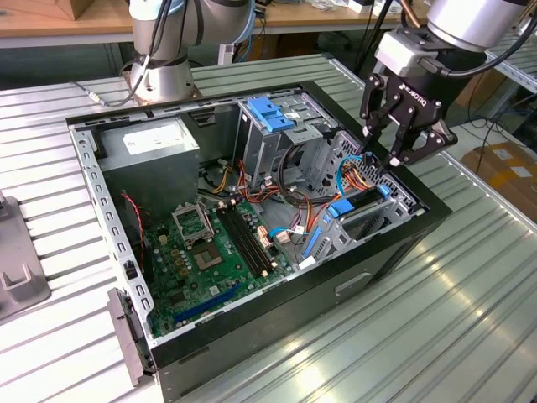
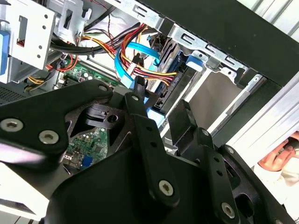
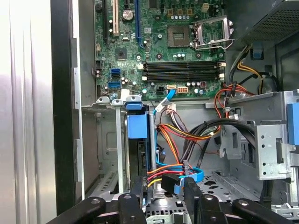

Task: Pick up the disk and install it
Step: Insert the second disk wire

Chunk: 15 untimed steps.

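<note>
sitting open on the ribbed metal table [image 1: 470, 285], the black computer case [image 1: 277, 302] fills the middle of the exterior view, its long axis running from about 8 o'clock to 2 o'clock there. inside, the green motherboard [image 1: 210, 252] lies flat on the case floor toward 7 o'clock, and the grey power supply [image 1: 155, 143] sits at about 10 o'clock. a grey metal drive cage with a light-blue bracket [image 1: 273, 113] stands at 12 o'clock of the case.

the disk [image 1: 357, 204] is seated on edge in the bay at the case's 3 o'clock corner in the exterior view, its blue rail tabs showing at both ends; its long axis follows the case wall, from roughly 8 o'clock to 2 o'clock. in the first wrist view the disk [image 3: 138, 140] stands as a thin dark slab with a blue tab on top, pointing toward the motherboard [image 3: 177, 46].

the gripper [image 1: 379, 158] hangs just above the disk's far end, near the bundle of coloured cables [image 1: 357, 172], fingers spread apart and holding nothing. in the first wrist view its fingertips [image 3: 189, 186] sit beside a blue cable [image 3: 187, 179].
</note>
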Motion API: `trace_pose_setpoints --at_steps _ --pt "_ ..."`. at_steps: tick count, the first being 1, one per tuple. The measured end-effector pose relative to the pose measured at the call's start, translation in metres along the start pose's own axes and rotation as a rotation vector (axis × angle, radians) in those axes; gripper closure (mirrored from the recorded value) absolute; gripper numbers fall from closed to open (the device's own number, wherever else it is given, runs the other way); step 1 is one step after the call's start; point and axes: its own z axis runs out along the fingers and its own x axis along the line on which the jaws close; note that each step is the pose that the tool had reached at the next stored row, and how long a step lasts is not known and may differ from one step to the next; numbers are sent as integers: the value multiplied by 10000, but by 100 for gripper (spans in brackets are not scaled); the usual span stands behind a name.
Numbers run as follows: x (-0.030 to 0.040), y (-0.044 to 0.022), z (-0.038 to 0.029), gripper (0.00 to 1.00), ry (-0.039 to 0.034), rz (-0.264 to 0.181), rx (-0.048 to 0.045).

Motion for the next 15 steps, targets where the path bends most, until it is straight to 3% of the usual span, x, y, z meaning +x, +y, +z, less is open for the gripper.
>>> trace_pose_setpoints --at_steps 11,12,13,15 --pt "0 1 2 54 1 0 0" --pt "0 1 2 67 1 0 0" --pt "0 1 2 67 1 0 0" --pt "0 1 2 78 1 1 0"
